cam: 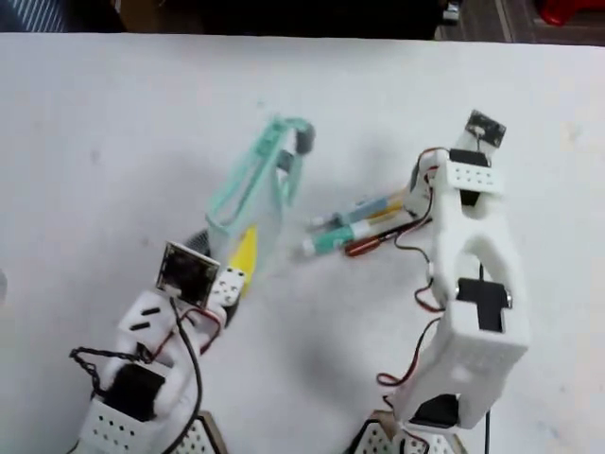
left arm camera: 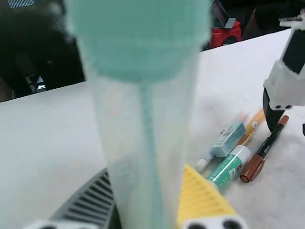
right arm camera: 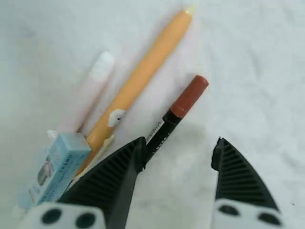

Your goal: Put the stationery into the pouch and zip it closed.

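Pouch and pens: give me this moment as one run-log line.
left gripper: shut on pouch | right gripper: open over brown pen | stationery: on table, not yet in pouch

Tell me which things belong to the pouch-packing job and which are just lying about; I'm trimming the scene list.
Job:
pouch, gripped by the left claw
orange pen
brown pen, at the open right claw
pale pen
light blue item
green tube

Lying about:
red object, beyond the table
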